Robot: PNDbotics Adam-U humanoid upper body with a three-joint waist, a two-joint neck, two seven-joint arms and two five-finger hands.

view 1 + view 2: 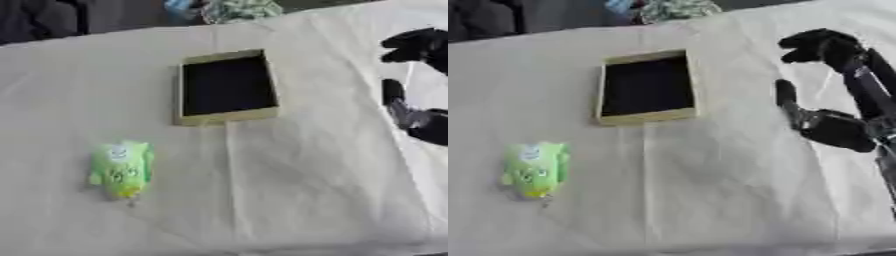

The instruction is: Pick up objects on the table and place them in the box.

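The right hand [833,127] is seen as black, with a silver joint and a dark forearm.

A shallow rectangular box [227,87] with pale yellowish walls and a dark inside sits on the white cloth-covered table [306,180], and nothing can be made out in it. A small bright green plush toy with a face lies well apart near the left. At the right edge the robot's black right hand [418,80] shows partly, holding nothing.

Soft, even light; overall blur, faint shadows
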